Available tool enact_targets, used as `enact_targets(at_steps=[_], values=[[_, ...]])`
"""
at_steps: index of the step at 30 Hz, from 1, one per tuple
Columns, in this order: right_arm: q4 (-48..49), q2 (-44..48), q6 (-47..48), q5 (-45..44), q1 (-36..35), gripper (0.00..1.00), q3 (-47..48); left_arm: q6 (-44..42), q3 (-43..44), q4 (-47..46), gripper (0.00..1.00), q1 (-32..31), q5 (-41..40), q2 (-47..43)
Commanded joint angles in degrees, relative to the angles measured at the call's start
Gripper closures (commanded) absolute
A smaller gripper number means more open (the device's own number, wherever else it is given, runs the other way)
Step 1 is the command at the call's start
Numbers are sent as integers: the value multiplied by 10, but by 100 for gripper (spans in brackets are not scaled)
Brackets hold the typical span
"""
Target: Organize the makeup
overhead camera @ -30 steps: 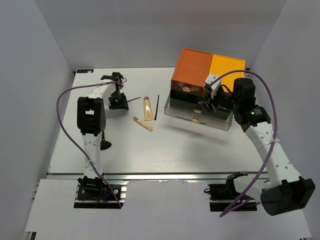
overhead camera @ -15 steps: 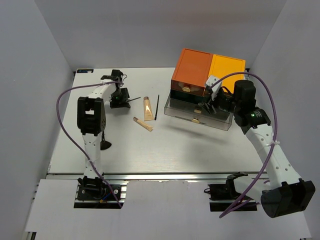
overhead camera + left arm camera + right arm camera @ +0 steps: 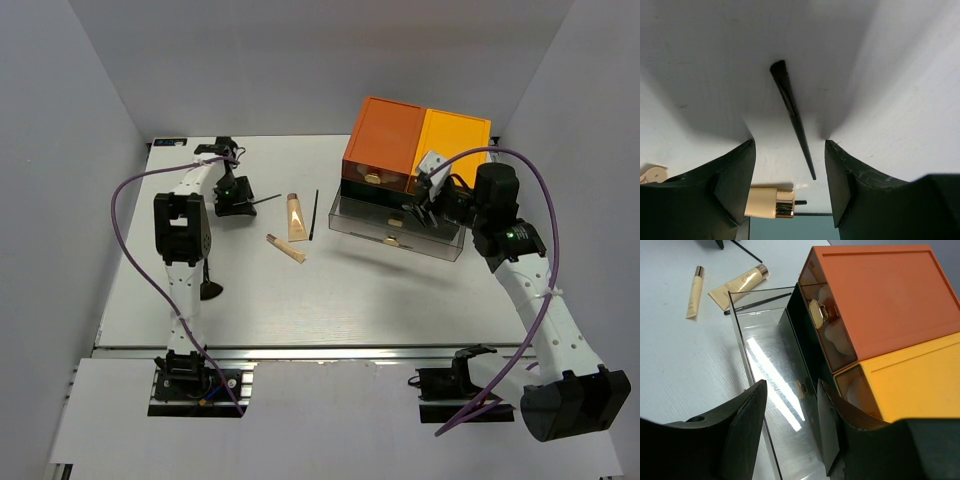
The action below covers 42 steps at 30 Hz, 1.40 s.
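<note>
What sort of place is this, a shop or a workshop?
Likely a robot test lab: two cabled arms bolted to a white table, plain grey walls, makeup laid out by an orange drawer box.

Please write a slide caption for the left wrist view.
Open left gripper poised over a thin black makeup brush on the white table.

Pointing to a robotics lab: grey walls (image 3: 60, 150) boxing in a white table (image 3: 330, 300), purple cables (image 3: 114, 212) looping above an aluminium rail (image 3: 330, 351).
</note>
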<state>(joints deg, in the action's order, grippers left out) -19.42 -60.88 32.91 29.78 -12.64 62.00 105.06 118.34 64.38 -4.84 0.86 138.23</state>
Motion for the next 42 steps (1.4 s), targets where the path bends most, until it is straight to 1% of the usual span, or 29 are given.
enact_targets(at_steps=[1, 5, 9, 15, 17, 18, 21, 24, 27, 34, 35, 38, 41, 42], values=[[32, 8, -10, 8, 5, 50, 1, -8, 2, 79, 33, 9, 17, 38], [35, 7, -14, 12, 9, 50, 8, -16, 3, 91, 35, 15, 29, 55], [35, 12, -17, 16, 12, 50, 8, -16, -5, 84, 36, 19, 27, 54], [38, 18, -24, 22, 17, 50, 5, -23, -9, 100, 36, 19, 31, 54], [38, 19, -25, 24, 17, 50, 7, -29, -14, 103, 40, 19, 39, 50], [39, 19, -26, 25, 18, 50, 7, -36, -27, 100, 50, 19, 46, 48], [41, 21, -29, 29, 19, 50, 7, -37, -67, 93, 57, 19, 43, 25], [45, 23, -32, 33, 20, 50, 6, -41, -113, 77, 58, 19, 30, -9], [50, 23, -34, 35, 21, 50, 4, -56, -134, 65, 58, 19, 20, -24], [54, 26, -35, 38, 22, 50, 4, -85, -145, 80, 60, 10, 0, -24], [54, 26, -35, 38, 22, 50, 4, -86, -150, 80, 61, 9, -22, -28], [54, 28, -35, 39, 23, 50, 4, -90, -168, 76, 64, 7, -34, -38], [54, 30, -34, 41, 24, 50, 3, -93, -174, 76, 72, 4, -46, -36], [54, 31, -34, 41, 24, 50, 3, -90, -177, 73, 76, 2, -49, -34]])
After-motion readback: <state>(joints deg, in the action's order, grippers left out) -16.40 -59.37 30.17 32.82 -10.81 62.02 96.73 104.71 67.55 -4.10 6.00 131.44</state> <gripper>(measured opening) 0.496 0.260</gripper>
